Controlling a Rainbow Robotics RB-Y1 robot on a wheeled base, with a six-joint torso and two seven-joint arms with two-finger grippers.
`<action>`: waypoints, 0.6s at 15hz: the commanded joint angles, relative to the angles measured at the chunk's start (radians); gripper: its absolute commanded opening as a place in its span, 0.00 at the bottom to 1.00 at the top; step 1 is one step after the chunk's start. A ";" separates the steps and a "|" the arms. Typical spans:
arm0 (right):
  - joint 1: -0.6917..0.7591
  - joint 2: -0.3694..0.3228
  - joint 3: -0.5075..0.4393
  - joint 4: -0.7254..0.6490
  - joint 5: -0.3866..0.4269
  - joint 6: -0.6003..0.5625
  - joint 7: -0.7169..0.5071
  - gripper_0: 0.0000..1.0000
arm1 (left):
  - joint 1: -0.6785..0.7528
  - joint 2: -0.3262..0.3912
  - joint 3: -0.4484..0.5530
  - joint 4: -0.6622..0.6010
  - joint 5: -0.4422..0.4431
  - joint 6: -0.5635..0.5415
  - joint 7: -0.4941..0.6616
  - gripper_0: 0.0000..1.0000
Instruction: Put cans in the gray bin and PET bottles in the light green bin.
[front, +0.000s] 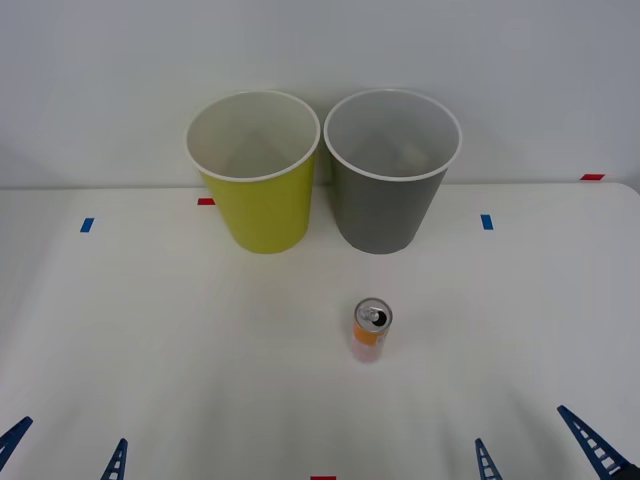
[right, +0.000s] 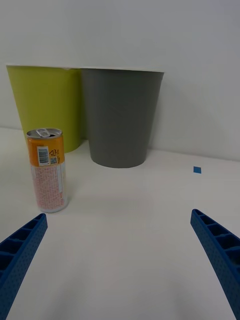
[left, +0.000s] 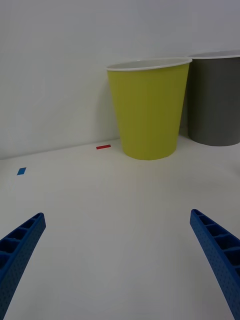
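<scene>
While your right gripper waits low at the table's near edge with its blue fingers spread wide and nothing between them, the orange-and-white can stands upright ahead of it, toward the left gripper's side. Past the can, the gray bin and the light green bin sit side by side, rims nearly touching. Your left gripper is equally open and empty, facing the light green bin. From the right wrist you read the can's printed label; from the front, both bins' pale insides.
</scene>
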 joint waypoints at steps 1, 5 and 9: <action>-0.020 0.000 0.017 0.001 -0.004 0.000 0.007 1.00 | 0.000 0.000 0.000 0.000 0.000 0.000 0.000 1.00; -0.071 0.009 0.042 0.001 0.002 0.052 0.019 1.00 | 0.000 0.000 0.000 0.000 0.000 0.000 0.000 1.00; -0.150 0.040 0.075 0.088 0.010 0.038 0.030 1.00 | 0.000 0.000 0.000 0.000 0.000 0.000 0.000 1.00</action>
